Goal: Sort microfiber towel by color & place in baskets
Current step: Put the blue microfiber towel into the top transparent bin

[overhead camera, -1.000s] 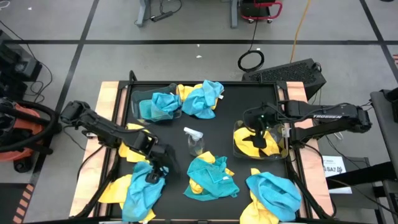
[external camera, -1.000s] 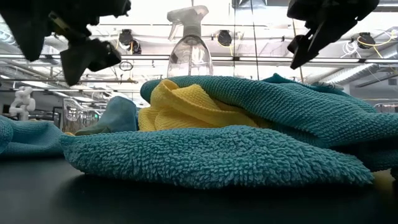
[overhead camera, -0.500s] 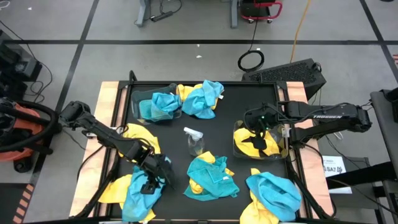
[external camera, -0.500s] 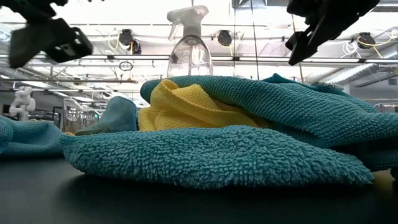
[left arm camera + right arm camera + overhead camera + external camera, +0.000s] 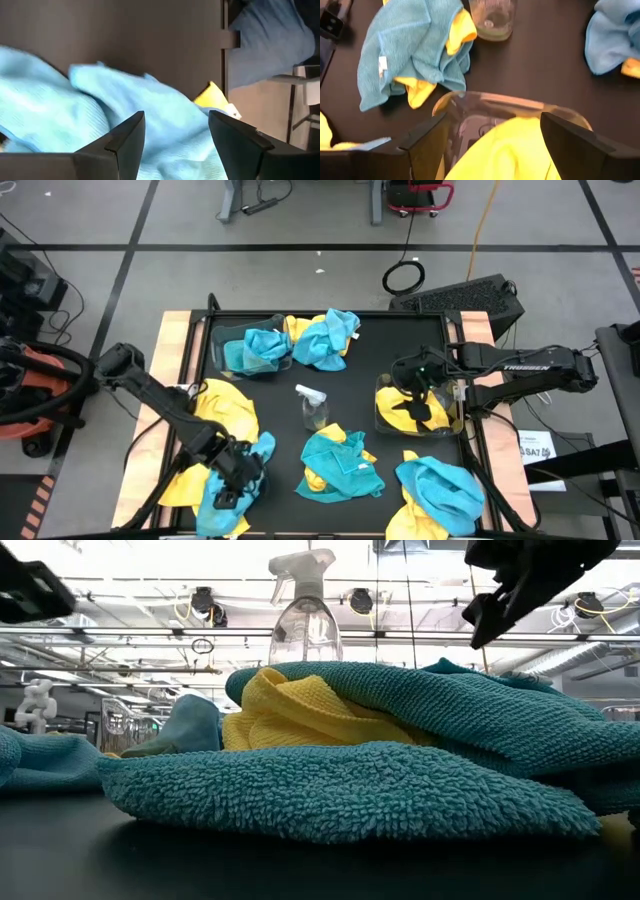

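Blue and yellow microfiber towels lie in heaps on the black table. My left gripper (image 5: 235, 482) (image 5: 175, 145) hangs open over a blue towel (image 5: 222, 492) (image 5: 75, 115) at the near left, with nothing between its fingers. That towel lies on a yellow one (image 5: 180, 485). My right gripper (image 5: 420, 395) (image 5: 495, 145) is open above the right basket (image 5: 385, 415) (image 5: 470, 102), which holds yellow towels (image 5: 520, 150). The left basket (image 5: 232, 355), at the far left, holds blue towels (image 5: 265, 343).
A clear spray bottle (image 5: 313, 406) (image 5: 305, 610) stands mid-table. Behind the left gripper lies a yellow towel (image 5: 225, 405). A blue-and-yellow heap (image 5: 340, 465) (image 5: 415, 45) lies near the middle, another (image 5: 435, 495) at the near right, and a third (image 5: 325, 335) beside the left basket.
My left gripper has swung toward the table's near edge, along the blue towel at the near left, and has rolled about its own axis. It stays open. No towel has moved.
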Tool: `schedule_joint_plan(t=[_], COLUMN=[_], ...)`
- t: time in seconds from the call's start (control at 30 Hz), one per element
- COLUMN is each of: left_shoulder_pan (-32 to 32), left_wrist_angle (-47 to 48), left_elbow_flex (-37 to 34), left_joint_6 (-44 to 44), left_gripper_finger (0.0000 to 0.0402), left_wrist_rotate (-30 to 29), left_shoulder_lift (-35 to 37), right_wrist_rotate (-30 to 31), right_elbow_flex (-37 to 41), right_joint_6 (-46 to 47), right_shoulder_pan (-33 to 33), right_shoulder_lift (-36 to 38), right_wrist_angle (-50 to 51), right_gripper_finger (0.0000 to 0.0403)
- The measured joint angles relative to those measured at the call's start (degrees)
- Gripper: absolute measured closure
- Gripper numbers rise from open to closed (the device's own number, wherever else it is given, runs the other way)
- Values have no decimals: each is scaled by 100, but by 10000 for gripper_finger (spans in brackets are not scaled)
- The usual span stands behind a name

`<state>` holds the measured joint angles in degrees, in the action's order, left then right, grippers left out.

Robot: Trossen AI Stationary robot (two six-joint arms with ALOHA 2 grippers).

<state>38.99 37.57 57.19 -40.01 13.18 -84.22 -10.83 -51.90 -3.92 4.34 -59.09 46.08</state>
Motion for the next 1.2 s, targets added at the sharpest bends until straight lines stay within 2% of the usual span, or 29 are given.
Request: schedule_joint_plan(t=[0.17,0.33,0.53,0.63,0.7,0.77,0.93,1.07,1.2], left_shoulder_pan=[453,619,700,665,660,668,668,668,695], left_wrist_angle=[28,210,-92,-47,-39,-57,-43,371,1266], left_elbow_flex=[4,4,4,19,29,45,116,454,1094], left_joint_6=[-477,-693,-779,-1161,-1223,-1218,-1103,-1054,-1041], left_gripper_finger=[175,175,175,181,200,236,375,384,391], left_wrist_rotate=[-186,-967,-659,-627,-636,-736,-767,-771,-1018], left_shoulder_lift=[-72,-488,-1303,-1561,-1629,-1644,-1600,-1443,-1258], right_wrist_rotate=[1,2,1,2,0,2,2,2,3], right_elbow_flex=[0,0,0,0,0,0,0,0,0], right_joint_6=[-19,-20,-23,-65,-118,-163,-267,-276,-277], right_shoulder_pan=[0,0,0,0,0,2,2,7,7], right_shoulder_lift=[-1,-2,-2,-2,-2,-2,-2,-2,-2], right_wrist_angle=[92,299,354,352,352,348,313,314,324], right_gripper_finger=[96,96,96,96,96,96,96,96,96])
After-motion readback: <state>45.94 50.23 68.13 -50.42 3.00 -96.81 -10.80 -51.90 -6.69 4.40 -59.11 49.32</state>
